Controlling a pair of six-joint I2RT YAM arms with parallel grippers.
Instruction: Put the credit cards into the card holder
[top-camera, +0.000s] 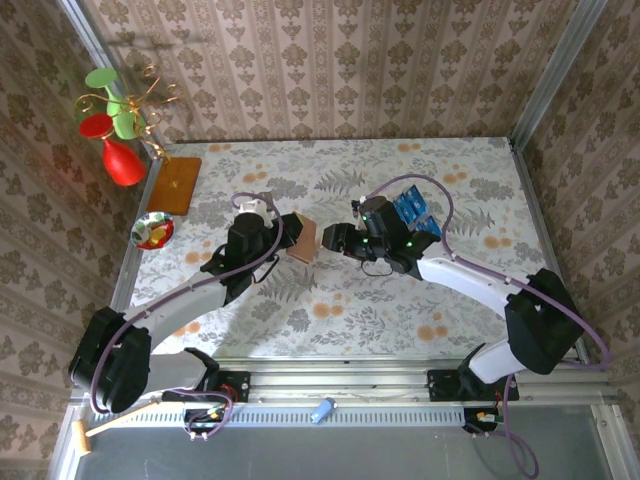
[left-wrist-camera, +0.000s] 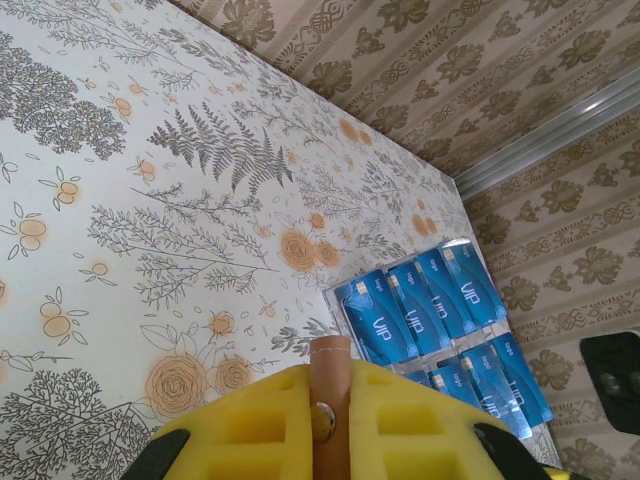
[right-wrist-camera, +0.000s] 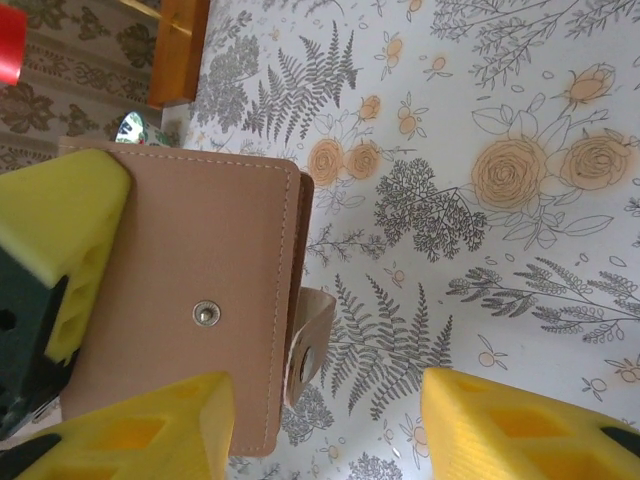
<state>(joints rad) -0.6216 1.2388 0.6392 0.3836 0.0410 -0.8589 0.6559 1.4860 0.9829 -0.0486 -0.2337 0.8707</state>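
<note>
The card holder (top-camera: 302, 240), a brown wallet, hangs above the table's middle with my left gripper (top-camera: 285, 235) shut on it. In the left wrist view the yellow pads (left-wrist-camera: 250, 430) pinch its brown edge (left-wrist-camera: 332, 400), a snap showing between them. In the right wrist view the card holder (right-wrist-camera: 190, 300) shows its closed face, with the snap strap (right-wrist-camera: 312, 345) hanging loose. My right gripper (right-wrist-camera: 330, 430) is open: one finger lies over the holder's lower edge, the other stands well apart to the right. Several blue credit cards (top-camera: 412, 212) (left-wrist-camera: 430, 310) lie in rows behind the right wrist.
An orange-brown wooden board (top-camera: 177, 184) stands at the back left, with a small bowl (top-camera: 153, 231) in front of it and a red and green ornament (top-camera: 118, 130) beside the wall. Patterned walls close off three sides of the table.
</note>
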